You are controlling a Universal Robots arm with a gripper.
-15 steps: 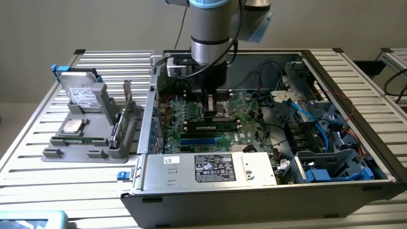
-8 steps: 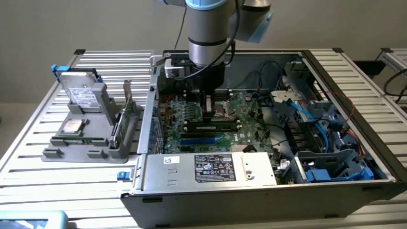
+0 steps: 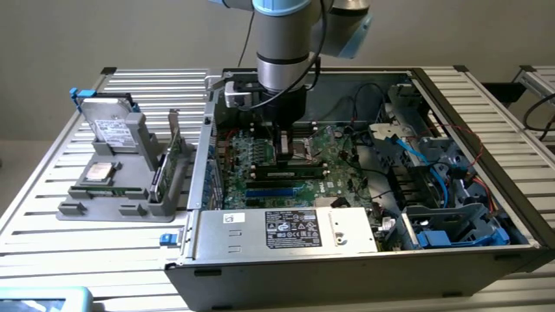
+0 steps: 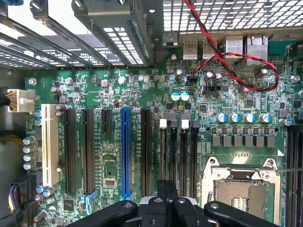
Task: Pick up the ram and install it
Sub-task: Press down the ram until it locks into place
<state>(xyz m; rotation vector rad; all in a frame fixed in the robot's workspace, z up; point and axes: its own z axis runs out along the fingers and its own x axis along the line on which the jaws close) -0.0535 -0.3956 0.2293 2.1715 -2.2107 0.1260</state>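
In the exterior view the arm reaches down into the open computer case (image 3: pixel 485 253). My gripper (image 3: pixel 282 158) hangs just over the green motherboard (image 3: pixel 334 185). A ram (image 3: pixel 290 174), a narrow green stick with dark chips, stands in a memory slot right in front of the gripper. From the wrist view the black fingers (image 4: pixel 156 208) are pressed together, so the gripper (image 4: pixel 167 189) is shut with nothing between them. It sits over the near end of the row of black memory slots (image 4: pixel 179 151). Whether the fingertips touch the ram I cannot tell.
A grey fixture (image 3: pixel 78 211) outside the case on the exterior view's left holds a hard drive (image 3: pixel 113 127), a processor (image 3: pixel 98 172), an upright green card (image 3: pixel 165 166) and a narrow green strip (image 3: pixel 108 192). Cables (image 3: pixel 407 153) and the power supply (image 3: pixel 290 227) crowd the case.
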